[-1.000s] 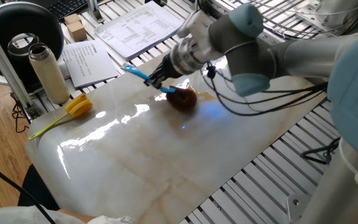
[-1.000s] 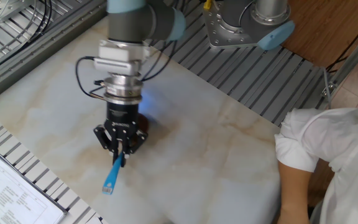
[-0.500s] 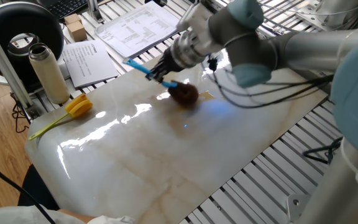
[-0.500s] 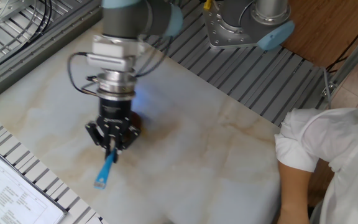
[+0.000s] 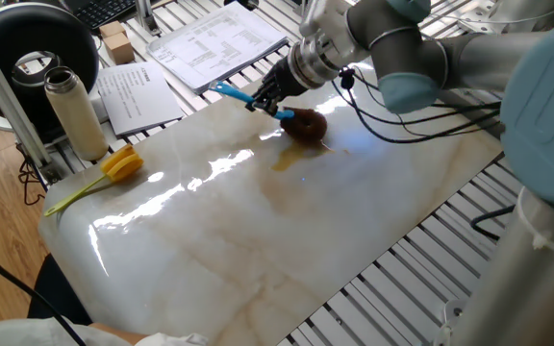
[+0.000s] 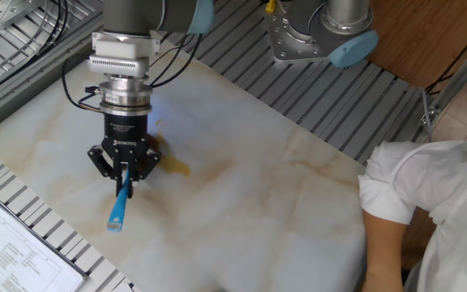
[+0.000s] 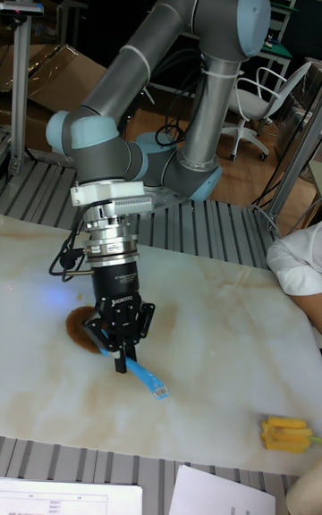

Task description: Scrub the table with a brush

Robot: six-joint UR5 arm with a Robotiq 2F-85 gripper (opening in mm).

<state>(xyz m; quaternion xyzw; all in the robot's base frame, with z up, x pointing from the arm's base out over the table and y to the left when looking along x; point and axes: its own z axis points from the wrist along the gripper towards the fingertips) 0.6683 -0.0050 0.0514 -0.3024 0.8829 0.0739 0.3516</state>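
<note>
We're mid-scrub, gripper (image 6: 123, 172) pinching the brush (image 5: 279, 112), amber stain (image 5: 291, 158) smeared on the table (image 5: 258, 250), unfinished.

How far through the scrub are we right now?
Picking up is done: the pincer is shut on the brush by its blue handle. In hand: the brown head is pressed on the table, scrubbing. Left: an amber stain shows beside the head, also visible in the other fixed view, so scrubbing is not finished.
</note>
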